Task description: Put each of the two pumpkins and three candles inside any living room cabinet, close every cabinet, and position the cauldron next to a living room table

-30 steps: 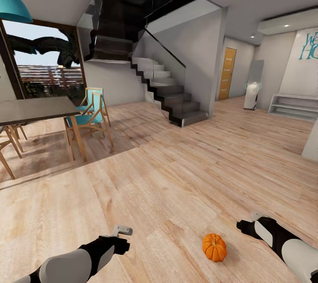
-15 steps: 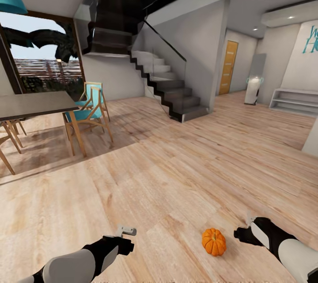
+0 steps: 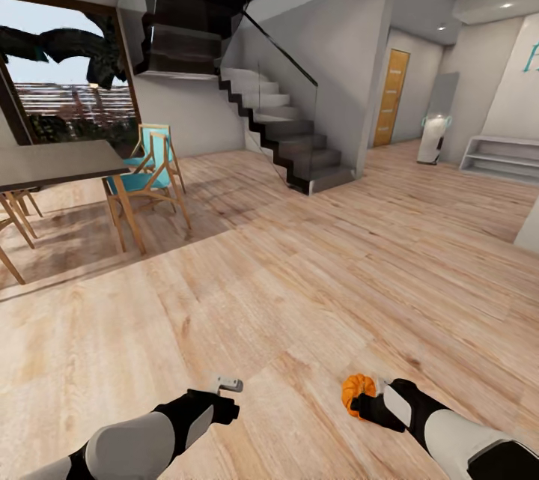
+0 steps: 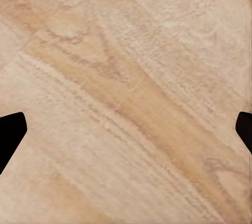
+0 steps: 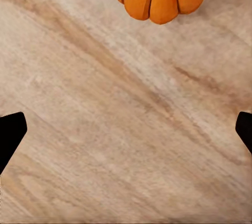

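A light wood plank floor point(image 3: 299, 293) is carrying everything here. A small orange ribbed pumpkin point(image 3: 355, 392) is sitting right on the floor boards, close to the camera. Farther off, a dark wooden dining table point(image 3: 56, 164) and teal chairs with light wood legs point(image 3: 146, 184) are standing on the same floor, well apart from the pumpkin.

Plank floor point(image 3: 299, 278), dark staircase point(image 3: 284, 135), dining table point(image 3: 52, 165)
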Robot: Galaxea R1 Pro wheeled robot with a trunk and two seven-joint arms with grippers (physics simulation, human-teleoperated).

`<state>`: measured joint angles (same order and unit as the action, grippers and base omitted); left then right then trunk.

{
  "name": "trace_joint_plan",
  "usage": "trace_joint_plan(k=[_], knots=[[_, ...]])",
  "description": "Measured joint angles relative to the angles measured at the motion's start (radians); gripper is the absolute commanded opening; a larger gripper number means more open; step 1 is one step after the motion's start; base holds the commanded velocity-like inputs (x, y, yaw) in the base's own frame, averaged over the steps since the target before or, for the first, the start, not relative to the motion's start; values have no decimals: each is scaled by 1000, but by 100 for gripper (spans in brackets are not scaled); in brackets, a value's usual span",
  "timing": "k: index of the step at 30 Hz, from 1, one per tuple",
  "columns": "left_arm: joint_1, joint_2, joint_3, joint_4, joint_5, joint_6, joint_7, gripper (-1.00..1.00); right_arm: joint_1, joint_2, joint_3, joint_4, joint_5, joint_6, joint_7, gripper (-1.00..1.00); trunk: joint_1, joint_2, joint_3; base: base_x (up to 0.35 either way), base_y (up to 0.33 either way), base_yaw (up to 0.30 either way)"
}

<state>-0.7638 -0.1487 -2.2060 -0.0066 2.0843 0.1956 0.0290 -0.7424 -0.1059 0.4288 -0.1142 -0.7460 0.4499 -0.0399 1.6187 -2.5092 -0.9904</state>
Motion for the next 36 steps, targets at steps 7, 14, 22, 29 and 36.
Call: trace_joint_plan(k=[7,14,22,29,36], knots=[[0,-10,2,-1,0,-11,4,100,0,1,1,1,-2,8,-85,100,0,0,0,55,0,0],[0,-11,2,-2,0,-12,4,100,0,-5,0,1,-3,-4,-95,100,-1,0,0,302,0,0],[0,-12,3,-2,0,-13,4,100,0,-6,-1,1,-4,-22,-96,100,0,0,0,286,0,0],[0,-12,4,-4,-1,-13,0,100,0,-10,-1,1,-4,-25,-96,100,0,0,0,34,0,0],[1,-12,3,-4,-2,-13,2,100,0,-17,-2,1,-4,-18,-116,100,2,-1,-19,2,0,0]])
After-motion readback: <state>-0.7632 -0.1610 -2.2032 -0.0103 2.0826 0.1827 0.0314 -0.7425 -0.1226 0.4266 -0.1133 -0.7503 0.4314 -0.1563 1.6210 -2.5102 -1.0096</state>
